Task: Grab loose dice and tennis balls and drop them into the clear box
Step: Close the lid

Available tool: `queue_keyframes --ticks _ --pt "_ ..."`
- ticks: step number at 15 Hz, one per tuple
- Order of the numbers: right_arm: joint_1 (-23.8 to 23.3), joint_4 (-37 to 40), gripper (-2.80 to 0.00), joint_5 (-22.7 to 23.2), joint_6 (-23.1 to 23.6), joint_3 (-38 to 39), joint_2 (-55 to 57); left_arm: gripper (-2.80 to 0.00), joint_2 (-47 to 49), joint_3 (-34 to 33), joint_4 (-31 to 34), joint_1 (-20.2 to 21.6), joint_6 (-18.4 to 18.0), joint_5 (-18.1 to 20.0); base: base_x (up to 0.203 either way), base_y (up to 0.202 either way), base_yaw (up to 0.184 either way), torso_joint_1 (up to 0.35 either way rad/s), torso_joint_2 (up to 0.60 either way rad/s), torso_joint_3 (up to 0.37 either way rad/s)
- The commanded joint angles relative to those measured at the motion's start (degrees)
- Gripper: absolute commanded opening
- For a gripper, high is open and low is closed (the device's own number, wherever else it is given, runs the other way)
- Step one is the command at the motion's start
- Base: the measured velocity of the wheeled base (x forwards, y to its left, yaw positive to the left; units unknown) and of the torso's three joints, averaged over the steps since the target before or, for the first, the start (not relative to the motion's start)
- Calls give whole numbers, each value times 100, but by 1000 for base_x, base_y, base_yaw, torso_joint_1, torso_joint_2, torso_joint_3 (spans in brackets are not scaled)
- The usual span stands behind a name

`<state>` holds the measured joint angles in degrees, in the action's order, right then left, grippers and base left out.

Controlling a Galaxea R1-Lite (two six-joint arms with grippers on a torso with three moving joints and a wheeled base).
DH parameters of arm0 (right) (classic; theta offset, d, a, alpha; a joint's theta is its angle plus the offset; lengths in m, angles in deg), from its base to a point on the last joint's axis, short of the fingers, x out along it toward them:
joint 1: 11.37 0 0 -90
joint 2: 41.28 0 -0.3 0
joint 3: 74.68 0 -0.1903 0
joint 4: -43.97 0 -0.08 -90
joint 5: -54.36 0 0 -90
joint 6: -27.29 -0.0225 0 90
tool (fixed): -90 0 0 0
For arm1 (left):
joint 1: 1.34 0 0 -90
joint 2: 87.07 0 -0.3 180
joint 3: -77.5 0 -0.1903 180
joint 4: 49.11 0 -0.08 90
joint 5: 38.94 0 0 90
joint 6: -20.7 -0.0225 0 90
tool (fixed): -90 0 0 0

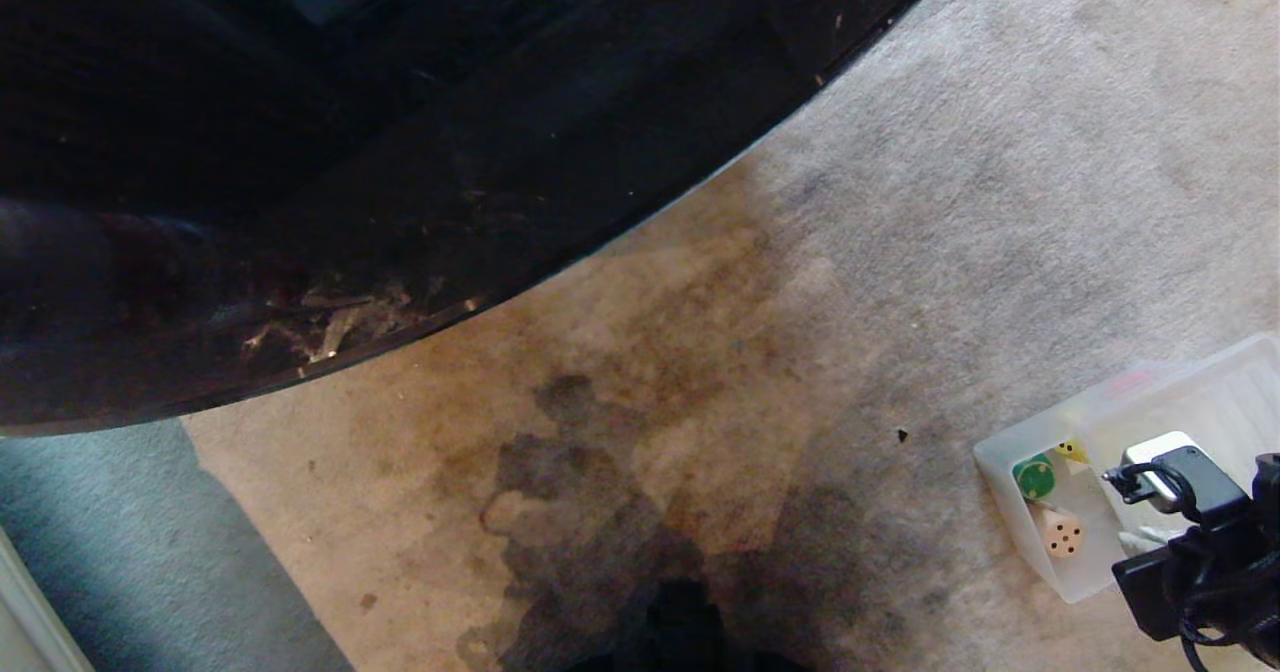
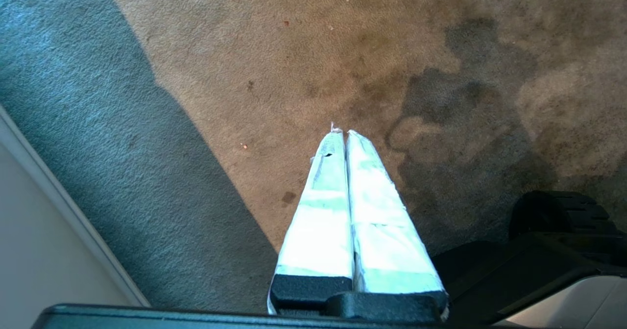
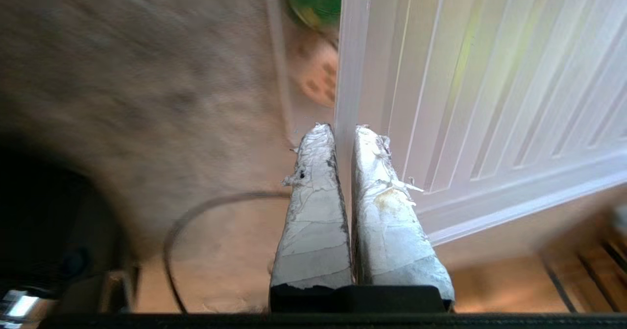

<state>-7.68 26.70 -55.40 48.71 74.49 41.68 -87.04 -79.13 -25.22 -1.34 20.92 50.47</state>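
Clear box point(image 1: 990, 457), lower right of the head view, on the carpet point(image 1: 700, 402): what do we read inside it? (Student)

We read three dice on its floor: green die point(image 1: 1034, 475), yellow die point(image 1: 1072, 449) and tan die point(image 1: 1060, 532), close together at the end nearer the middle of the view. No tennis ball or red die shows in any view. (Tutor)

And the ribbed sheet beside them? (Student)

That is the lid point(image 3: 490, 99), lying over the box's other end. In the right wrist view, the right gripper point(image 3: 343, 128) has its jaws clamped on the lid's raised edge, one finger on each side. The left gripper point(image 2: 345, 133) hangs over bare carpet with its jaws together, idle. (Tutor)

So how do we judge the step in hand? (Student)

We take it as clearing the lid from the opening so that drops can land inside. We would lift the edge before sliding it, because a dragged lid may pull the light box along or tip the dice out. The grip is thin and near a corner, so the lid may swing. We would move slowly and set it flat on the carpet, well apart from the box. (Tutor)
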Motion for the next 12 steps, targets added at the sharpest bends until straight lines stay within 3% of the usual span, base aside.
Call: queue_keyframes --ticks 1,3,7,12 --pt "58 -88 -280 -55 92 66 122 -280 6 0 0 0 4 -2 0 0 0 0 0 0" --pt "150 -263 -280 -82 327 37 254 -280 -2 0 0 0 4 -2 0 0 0 0 0 0" --pt "250 -513 -280 -20 288 230 861 -280 -2 0 0 0 4 -2 0 0 0 0 0 0" --pt "266 -619 -280 146 -220 264 1377 -280 -2 0 0 0 4 -2 0 0 0 0 0 0"
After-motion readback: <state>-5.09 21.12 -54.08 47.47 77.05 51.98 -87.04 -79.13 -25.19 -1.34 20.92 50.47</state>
